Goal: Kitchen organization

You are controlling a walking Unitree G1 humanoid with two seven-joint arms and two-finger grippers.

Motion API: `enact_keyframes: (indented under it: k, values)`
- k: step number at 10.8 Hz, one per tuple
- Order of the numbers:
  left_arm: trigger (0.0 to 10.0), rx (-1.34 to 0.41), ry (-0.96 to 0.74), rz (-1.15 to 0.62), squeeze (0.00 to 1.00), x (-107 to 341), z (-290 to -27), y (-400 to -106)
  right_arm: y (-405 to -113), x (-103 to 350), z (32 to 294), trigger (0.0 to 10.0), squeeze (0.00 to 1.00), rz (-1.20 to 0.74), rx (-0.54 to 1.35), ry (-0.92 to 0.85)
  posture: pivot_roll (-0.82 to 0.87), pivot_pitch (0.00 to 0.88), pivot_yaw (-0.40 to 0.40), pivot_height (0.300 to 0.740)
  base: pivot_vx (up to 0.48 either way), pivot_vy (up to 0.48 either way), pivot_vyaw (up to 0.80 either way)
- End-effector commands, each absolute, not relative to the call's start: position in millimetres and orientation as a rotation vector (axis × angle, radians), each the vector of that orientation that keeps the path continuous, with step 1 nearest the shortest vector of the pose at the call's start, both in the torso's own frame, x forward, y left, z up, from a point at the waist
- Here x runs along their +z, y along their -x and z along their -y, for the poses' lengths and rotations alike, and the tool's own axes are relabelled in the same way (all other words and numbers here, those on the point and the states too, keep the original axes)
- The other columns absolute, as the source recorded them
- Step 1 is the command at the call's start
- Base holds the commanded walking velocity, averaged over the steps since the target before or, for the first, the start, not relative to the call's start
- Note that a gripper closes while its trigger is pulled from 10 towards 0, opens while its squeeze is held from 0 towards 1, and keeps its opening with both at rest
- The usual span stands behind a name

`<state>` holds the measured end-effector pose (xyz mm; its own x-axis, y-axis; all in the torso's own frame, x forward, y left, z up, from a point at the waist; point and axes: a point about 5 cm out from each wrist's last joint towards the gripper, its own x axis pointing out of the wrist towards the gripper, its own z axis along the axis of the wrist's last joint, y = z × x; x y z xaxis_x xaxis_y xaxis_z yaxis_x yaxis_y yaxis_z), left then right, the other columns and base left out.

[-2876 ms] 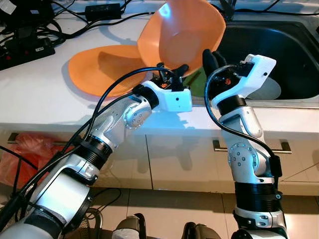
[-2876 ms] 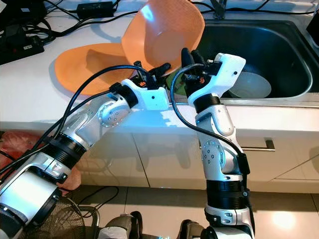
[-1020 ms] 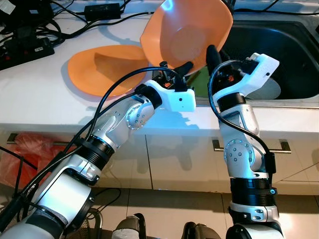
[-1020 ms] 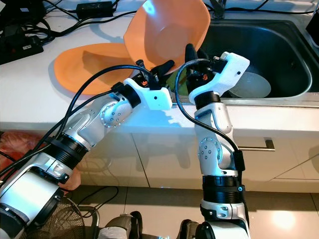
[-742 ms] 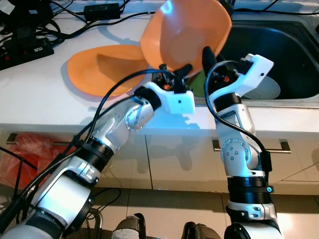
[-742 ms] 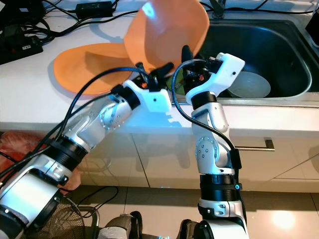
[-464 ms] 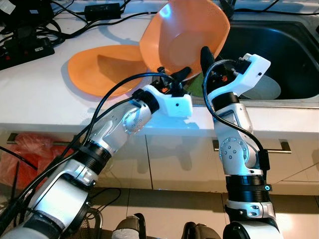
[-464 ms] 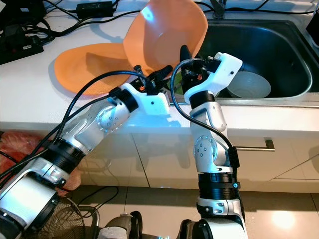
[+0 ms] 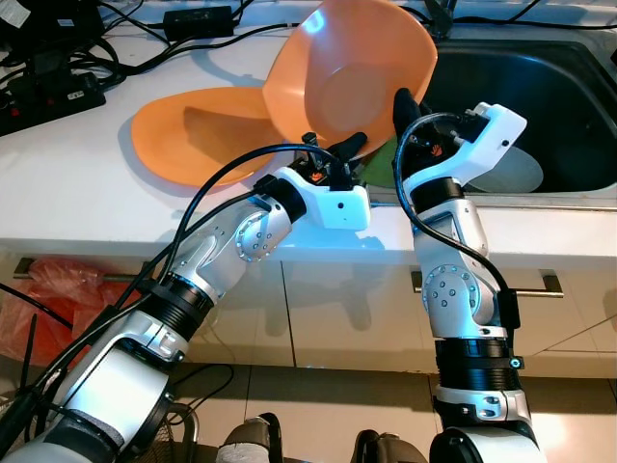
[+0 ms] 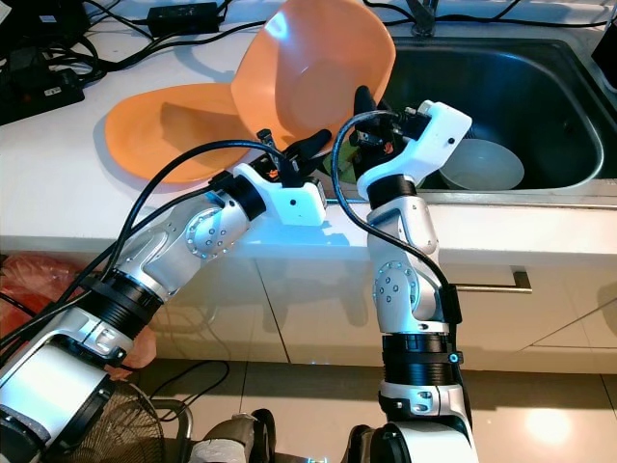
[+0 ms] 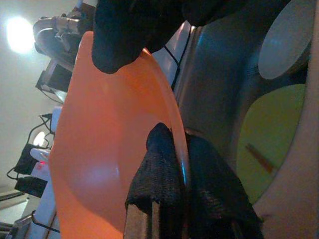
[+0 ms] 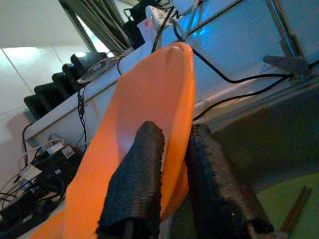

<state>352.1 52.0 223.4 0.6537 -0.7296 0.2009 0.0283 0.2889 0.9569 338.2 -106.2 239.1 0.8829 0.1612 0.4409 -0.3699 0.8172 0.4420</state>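
From the head views, both arms reach up over the white surface (image 9: 77,183) edge, holding an orange bowl (image 9: 352,72) tilted beside the sink (image 10: 540,87).

Left wrist view: left end effector (image 11: 182,167) pinches the bowl's rim.

Right wrist view: right end effector (image 12: 174,149) has the rim between its parted fingers.

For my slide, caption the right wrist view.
Right gripper partly open around tilted orange plastic bowl's rim above the steel sink.
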Motion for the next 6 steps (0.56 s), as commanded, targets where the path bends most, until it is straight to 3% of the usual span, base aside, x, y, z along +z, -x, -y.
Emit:
enact_keyframes:
  k: [1,2,5,6]
  values:
    - [10.0,-0.602,-1.165,0.852,0.76,240.4,-37.8,-340.4,-340.6,234.5,104.4,0.0,0.00,0.366,0.296,-0.532,0.09,0.155,0.028,0.740,0.000,0.000,0.00]
    - [10.0,-0.600,-1.165,0.849,1.00,240.5,-38.6,-340.6,-340.6,234.2,104.3,0.0,0.00,0.364,0.297,-0.531,0.09,0.158,0.026,0.740,0.000,0.000,0.00]
    - [10.0,-0.578,-1.185,0.857,1.00,241.7,-40.7,-341.3,-340.4,232.8,101.1,0.0,0.00,0.351,0.313,-0.537,0.09,0.163,0.026,0.740,0.000,0.000,0.00]
    - [10.0,-0.559,-1.208,0.864,0.00,242.2,-41.7,-342.5,-340.3,232.3,100.0,0.0,0.00,0.346,0.319,-0.537,0.09,0.165,0.026,0.740,0.000,0.000,0.00]
